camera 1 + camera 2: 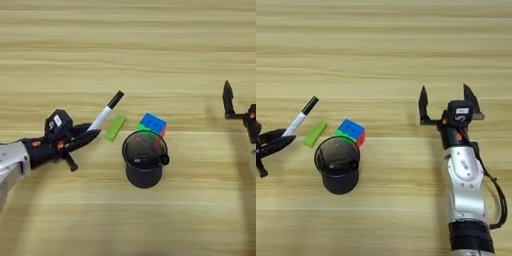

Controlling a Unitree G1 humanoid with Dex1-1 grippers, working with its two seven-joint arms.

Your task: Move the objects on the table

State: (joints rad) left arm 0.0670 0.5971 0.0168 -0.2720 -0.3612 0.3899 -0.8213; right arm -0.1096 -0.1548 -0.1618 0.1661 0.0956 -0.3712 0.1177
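Observation:
My left gripper [86, 138] is shut on the lower end of the white marker [106, 114], whose black cap points up and to the right. The green bar [115, 128] lies flat just right of the fingertips. Beside it the multicoloured cube [153, 123] rests against the far rim of the black mesh cup [144, 161], which stands upright. My right gripper [447, 103] is open over bare wood at the right, well away from these things, with nothing between its fingers [423, 104].
The wood-grain table [130, 45] fills both views. The white right forearm [465, 185] runs from the gripper down to the near edge. The left arm [15, 160] comes in from the left edge.

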